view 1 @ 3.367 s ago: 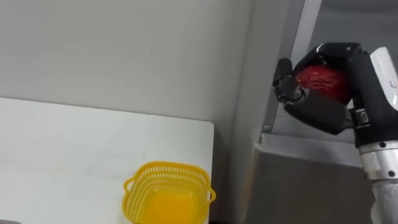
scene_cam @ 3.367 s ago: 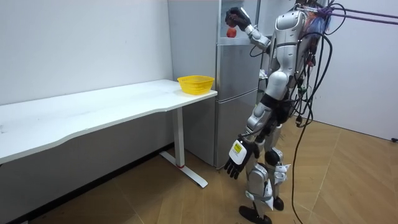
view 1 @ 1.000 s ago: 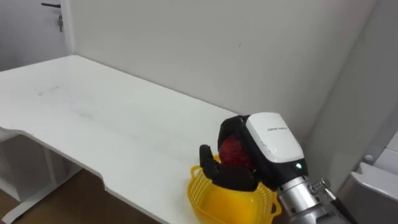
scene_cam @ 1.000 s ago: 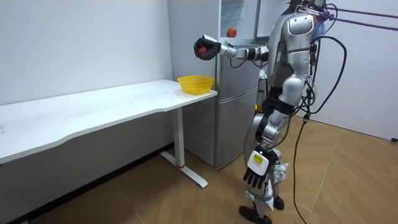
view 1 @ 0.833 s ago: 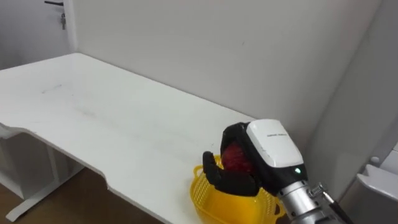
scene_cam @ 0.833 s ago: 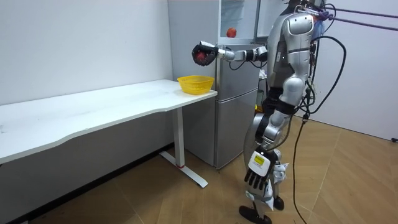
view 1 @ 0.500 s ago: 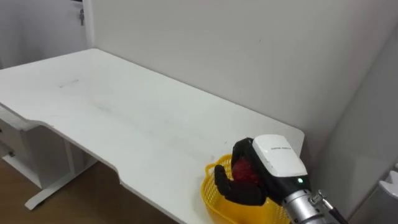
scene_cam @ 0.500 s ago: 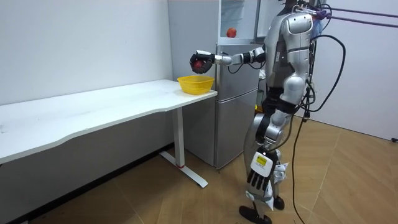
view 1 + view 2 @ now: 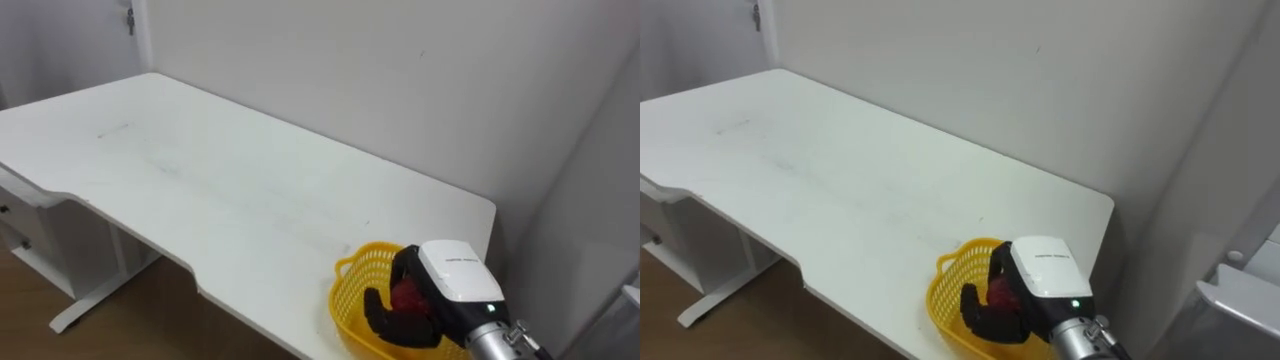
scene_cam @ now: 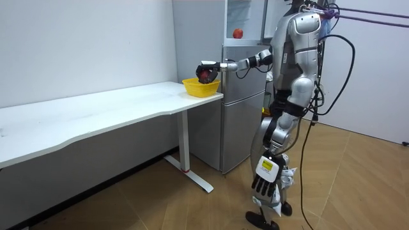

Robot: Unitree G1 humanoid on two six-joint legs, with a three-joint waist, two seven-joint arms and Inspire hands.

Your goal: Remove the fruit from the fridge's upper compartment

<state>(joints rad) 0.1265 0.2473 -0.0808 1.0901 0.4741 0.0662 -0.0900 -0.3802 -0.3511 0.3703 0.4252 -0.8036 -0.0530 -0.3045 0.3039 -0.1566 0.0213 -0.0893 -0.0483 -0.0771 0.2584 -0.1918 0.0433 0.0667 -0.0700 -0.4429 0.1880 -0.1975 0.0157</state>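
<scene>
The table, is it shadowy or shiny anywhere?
In the room view, the wall under the table lies in shadow; in the left eye view its top is evenly lit, without glare, and the red fruit sits dark inside the right hand.

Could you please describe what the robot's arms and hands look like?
The right hand has black fingers, a smooth white cover on its back with a small green light, and a silver metal wrist with thin dark cables beside it. The left hand also has black fingers and a white back plate, seemingly with a yellow mark. Both arms are silver-grey metal.
</scene>
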